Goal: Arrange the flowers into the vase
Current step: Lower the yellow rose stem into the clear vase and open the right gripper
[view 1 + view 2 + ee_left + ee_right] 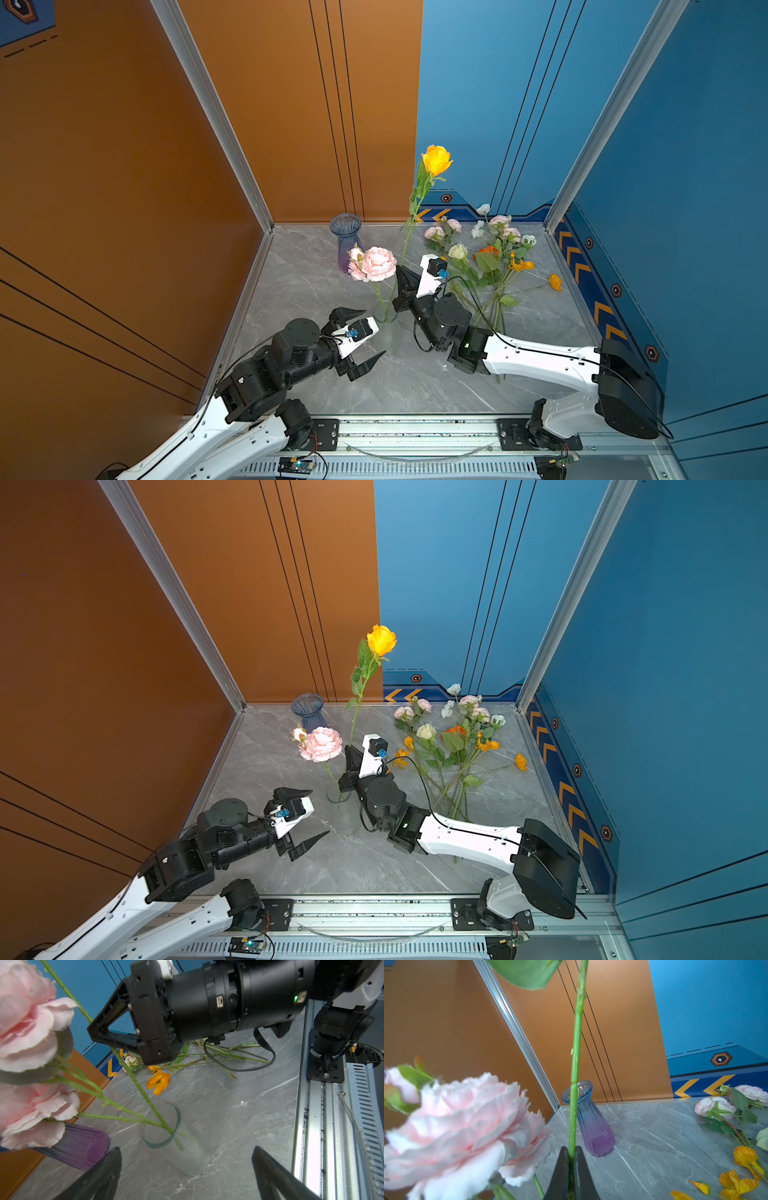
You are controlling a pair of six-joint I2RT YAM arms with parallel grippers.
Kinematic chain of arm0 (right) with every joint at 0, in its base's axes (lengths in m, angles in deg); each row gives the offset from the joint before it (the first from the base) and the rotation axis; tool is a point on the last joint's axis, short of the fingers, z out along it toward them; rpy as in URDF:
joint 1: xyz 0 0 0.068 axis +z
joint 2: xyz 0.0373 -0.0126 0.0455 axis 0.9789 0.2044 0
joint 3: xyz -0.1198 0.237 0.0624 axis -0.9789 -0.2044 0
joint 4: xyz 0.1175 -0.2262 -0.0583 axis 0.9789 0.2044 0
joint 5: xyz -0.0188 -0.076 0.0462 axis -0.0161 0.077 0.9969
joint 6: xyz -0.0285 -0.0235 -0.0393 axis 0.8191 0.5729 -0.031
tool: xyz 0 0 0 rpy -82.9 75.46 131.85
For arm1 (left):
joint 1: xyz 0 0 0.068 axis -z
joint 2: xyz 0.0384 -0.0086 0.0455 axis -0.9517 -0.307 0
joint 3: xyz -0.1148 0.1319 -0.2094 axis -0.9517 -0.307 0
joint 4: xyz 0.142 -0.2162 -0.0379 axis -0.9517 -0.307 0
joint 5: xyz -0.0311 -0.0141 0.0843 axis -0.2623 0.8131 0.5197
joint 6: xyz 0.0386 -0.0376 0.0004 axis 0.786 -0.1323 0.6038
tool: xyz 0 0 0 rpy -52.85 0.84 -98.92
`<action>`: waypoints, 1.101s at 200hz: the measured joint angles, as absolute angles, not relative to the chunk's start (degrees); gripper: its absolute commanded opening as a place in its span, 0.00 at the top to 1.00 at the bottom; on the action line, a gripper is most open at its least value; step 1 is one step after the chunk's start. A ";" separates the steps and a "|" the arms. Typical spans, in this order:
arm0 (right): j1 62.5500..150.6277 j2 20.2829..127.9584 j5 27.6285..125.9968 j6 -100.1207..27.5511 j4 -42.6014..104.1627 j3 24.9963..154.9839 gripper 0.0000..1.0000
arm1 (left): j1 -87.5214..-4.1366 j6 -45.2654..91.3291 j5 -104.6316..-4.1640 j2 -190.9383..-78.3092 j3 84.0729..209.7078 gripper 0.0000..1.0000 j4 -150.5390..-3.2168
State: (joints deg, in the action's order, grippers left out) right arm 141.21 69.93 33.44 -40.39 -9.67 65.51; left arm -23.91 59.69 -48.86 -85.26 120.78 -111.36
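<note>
Left gripper (374,331) gaped empty; right gripper (572,1149) pinched the yellow rose (436,160), stem inside the clear vase (178,1114); next, I judged, release.

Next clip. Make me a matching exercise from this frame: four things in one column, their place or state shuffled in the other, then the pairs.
Things
1. yellow rose
2. pink peony
3. blue-purple vase
4. left gripper

Place or state
A. open, holding nothing
B. empty, at the back by the orange wall
C. stem pinched in the right gripper
D. standing unheld in the clear vase

Pairs: 1-C, 2-D, 3-B, 4-A
</note>
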 measured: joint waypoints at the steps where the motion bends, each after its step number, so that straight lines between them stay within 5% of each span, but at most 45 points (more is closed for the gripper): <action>1: 141.25 70.00 33.44 -40.47 -9.69 65.42 1.00 | -23.93 59.69 -48.93 -85.30 120.78 0.02 -111.34; 125: 142.48 72.21 33.50 -45.28 -10.35 61.40 1.00 | -24.50 59.52 -50.50 -86.57 120.78 0.02 -111.34; 220: 142.83 72.58 33.53 -45.94 -8.14 61.07 0.88 | -24.57 59.50 -51.44 -87.07 120.78 0.02 -111.34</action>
State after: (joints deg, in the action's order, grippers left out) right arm 142.83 72.58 33.53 -45.94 -8.14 61.07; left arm -24.57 59.50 -51.44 -87.07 120.78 -111.34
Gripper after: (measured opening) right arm 0.104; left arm 0.980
